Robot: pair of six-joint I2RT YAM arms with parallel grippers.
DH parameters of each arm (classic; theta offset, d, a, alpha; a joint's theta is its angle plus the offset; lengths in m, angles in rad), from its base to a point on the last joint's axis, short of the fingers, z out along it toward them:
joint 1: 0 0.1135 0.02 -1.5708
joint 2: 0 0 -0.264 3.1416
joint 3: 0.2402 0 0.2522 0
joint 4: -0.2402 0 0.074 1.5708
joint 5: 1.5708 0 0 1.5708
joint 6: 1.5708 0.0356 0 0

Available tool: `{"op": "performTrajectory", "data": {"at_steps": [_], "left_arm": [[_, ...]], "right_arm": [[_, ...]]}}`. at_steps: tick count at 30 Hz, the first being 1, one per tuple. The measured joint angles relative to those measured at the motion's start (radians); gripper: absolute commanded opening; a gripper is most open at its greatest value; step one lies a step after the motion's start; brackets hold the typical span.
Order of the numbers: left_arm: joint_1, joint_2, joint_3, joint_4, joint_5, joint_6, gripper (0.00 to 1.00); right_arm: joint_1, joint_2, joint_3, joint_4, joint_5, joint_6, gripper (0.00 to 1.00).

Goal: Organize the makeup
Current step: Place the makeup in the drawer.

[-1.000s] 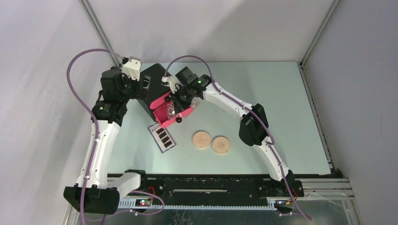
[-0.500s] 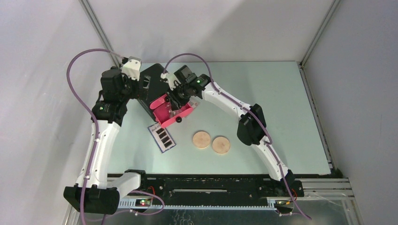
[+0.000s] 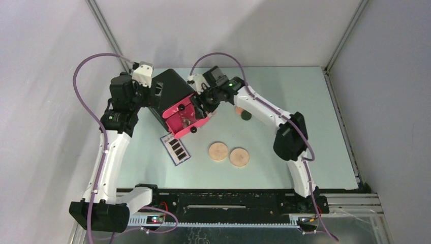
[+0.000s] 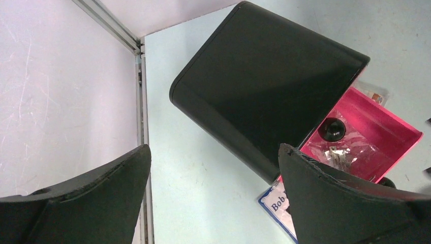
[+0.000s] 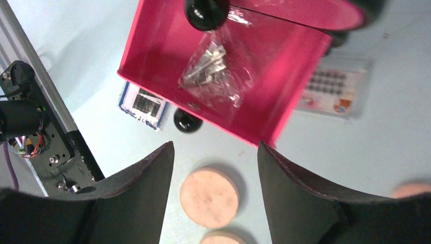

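Note:
The clear packet (image 5: 216, 71) lies inside the pulled-out pink drawer (image 3: 179, 123) of the black box (image 3: 173, 87). My right gripper (image 5: 216, 146) hovers just off the drawer's front, open, nothing between its fingers. Two tan discs (image 3: 218, 151) (image 3: 239, 157) lie side by side on the table, and one tan disc (image 5: 209, 197) shows below the right fingers. The flat palette (image 3: 176, 149) lies in front of the box. A peach round (image 3: 238, 110) and a dark-green round (image 3: 246, 116) sit right of the drawer. My left gripper (image 4: 214, 148) stands open beside the box's left side (image 4: 264, 81), apart from it.
A flat clear case with rows of dark dots (image 5: 333, 86) lies on the table just past the drawer. The open drawer's black knob (image 5: 187, 120) sticks out at its front. White walls and a metal rail (image 4: 140, 127) close in on the left.
My right gripper has opened and let go of the clear packet, which now rests in the drawer. The right arm drew back to the right, uncovering the peach and green rounds. The left arm stayed still.

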Motion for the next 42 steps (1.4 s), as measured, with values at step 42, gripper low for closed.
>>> {"op": "performTrajectory", "data": {"at_steps": [42], "left_arm": [[-0.038, 0.025, -0.12, -0.078, 0.449, 0.301, 0.94]], "right_arm": [[-0.209, 0.203, 0.076, 0.136, -0.153, -0.014, 0.74]]}}
